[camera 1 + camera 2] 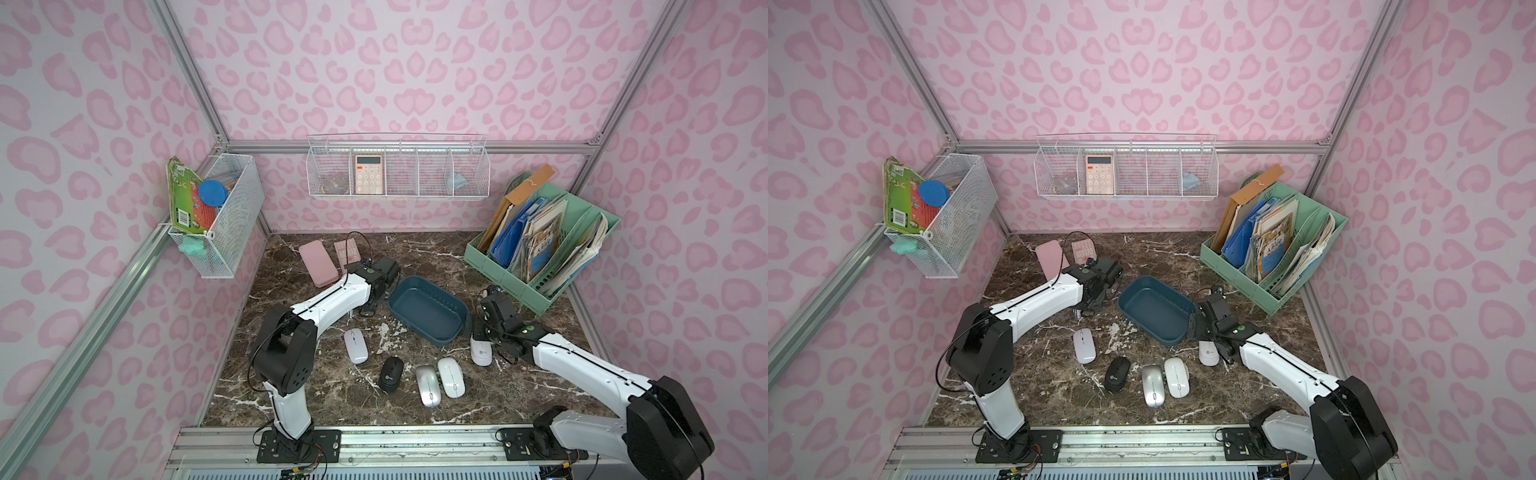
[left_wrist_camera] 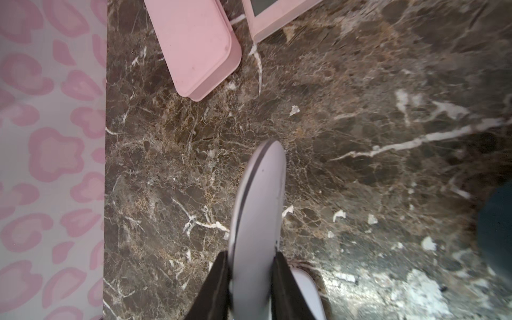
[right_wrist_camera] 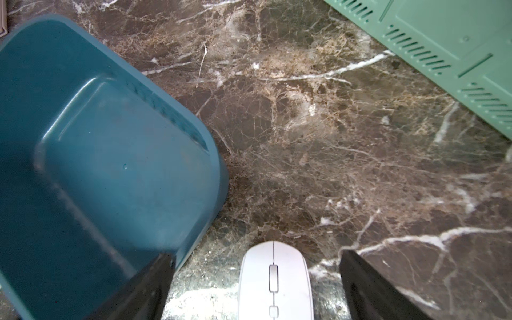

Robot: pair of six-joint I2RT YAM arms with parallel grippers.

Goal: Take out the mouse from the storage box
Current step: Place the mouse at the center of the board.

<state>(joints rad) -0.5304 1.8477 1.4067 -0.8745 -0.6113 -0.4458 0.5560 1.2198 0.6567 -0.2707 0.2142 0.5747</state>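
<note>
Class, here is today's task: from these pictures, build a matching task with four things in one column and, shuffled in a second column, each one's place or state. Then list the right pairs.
Things
1. storage box
2. black mouse
3. calculator
4. left gripper

Places or states
A. shut on a white mouse
B. in the wire basket on the back wall
C. holds nothing
D. lying on the table, next to the silver mouse

Pairs: 1-C, 2-D, 3-B, 4-A

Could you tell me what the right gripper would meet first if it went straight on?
The right gripper would most likely meet the white mouse on the table between its open jaws. Depth is unclear; one finger looks close to the corner of the storage box and might graze it.
</note>
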